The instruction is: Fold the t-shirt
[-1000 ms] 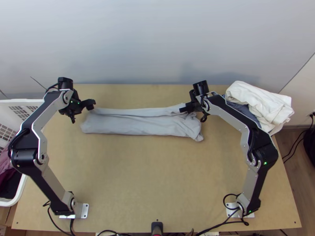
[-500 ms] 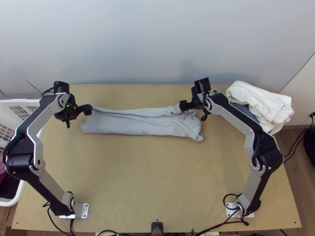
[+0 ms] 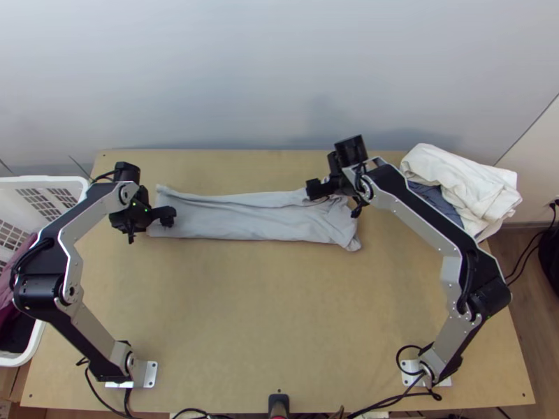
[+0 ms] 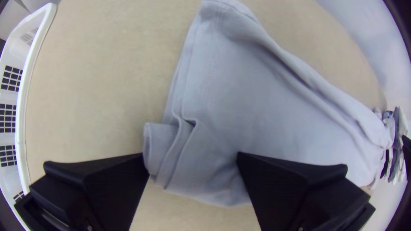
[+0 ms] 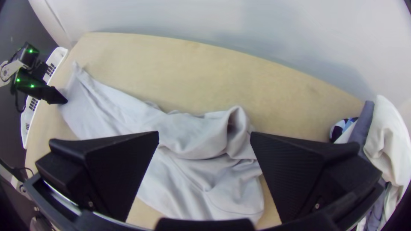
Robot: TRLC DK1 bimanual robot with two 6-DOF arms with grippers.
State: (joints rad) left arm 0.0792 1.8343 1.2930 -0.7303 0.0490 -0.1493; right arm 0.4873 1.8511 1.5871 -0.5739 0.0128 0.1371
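The light grey t-shirt [image 3: 244, 218] lies as a long narrow folded strip across the table's far half, rumpled at its right end. My left gripper [image 3: 165, 216] is over the strip's left end in the top view; in the left wrist view my left gripper [image 4: 193, 164] is open, its fingers on either side of the layered cloth end. My right gripper [image 3: 320, 190] stands at the upper edge near the right end. Seen from its own wrist, my right gripper [image 5: 204, 139] is open above a raised, bunched fold, with cloth between its fingers but not clamped.
A white laundry basket [image 3: 68, 183] with dark and purple cloth stands beyond the table's left edge. A pile of white and blue-grey cloth [image 3: 458, 183] sits at the back right corner. Behind the table rises a pale wall [image 3: 279, 77].
My left gripper first drew back left, then came down and right onto the shirt's left end. My right gripper shifted slightly left. The shirt's upper left corner now shows uncovered.
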